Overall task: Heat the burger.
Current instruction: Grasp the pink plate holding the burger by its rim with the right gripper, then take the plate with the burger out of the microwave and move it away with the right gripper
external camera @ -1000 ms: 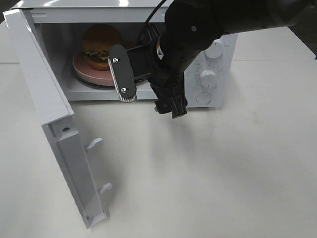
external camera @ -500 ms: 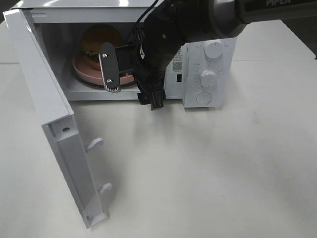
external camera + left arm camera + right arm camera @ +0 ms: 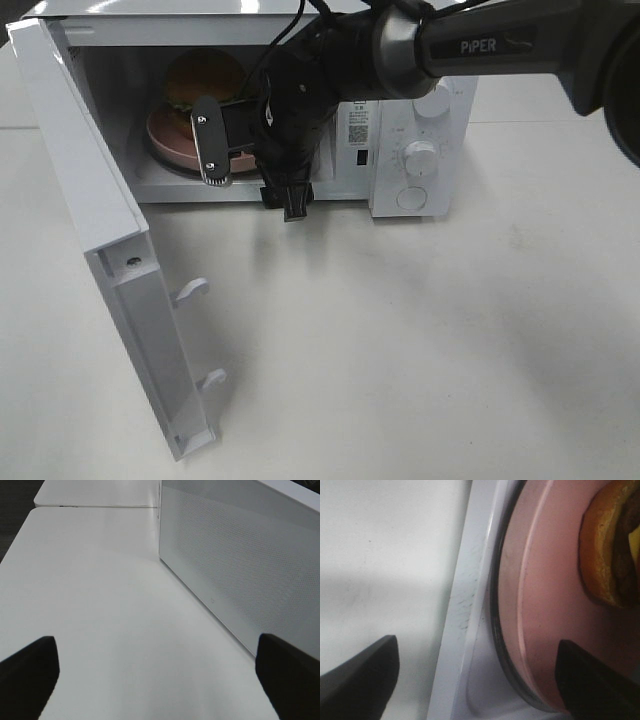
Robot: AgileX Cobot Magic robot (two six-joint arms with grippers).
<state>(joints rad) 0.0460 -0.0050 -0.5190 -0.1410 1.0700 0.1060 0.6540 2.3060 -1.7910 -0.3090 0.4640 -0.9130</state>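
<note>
The right gripper (image 3: 222, 150) has swung left over the last second, from the white microwave's (image 3: 410, 150) control panel into its doorway. Its fingers stand wide, empty, just above the flat pink plate's (image 3: 540, 595) near rim. The golden-bunned burger (image 3: 200, 80) sits upright on that plate, round, no long axis. It was already there; gripping the plate comes next. The left gripper (image 3: 160, 680) is spread wide, holding nothing.

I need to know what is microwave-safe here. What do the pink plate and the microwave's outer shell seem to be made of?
Pink plate: probably plastic or melamine, smooth with a soft satin sheen and a thin moulded rim; glazed ceramic cannot be ruled out. Microwave shell: looks like white painted sheet metal, flat and faintly glossy; its knobs look like white plastic.
</note>
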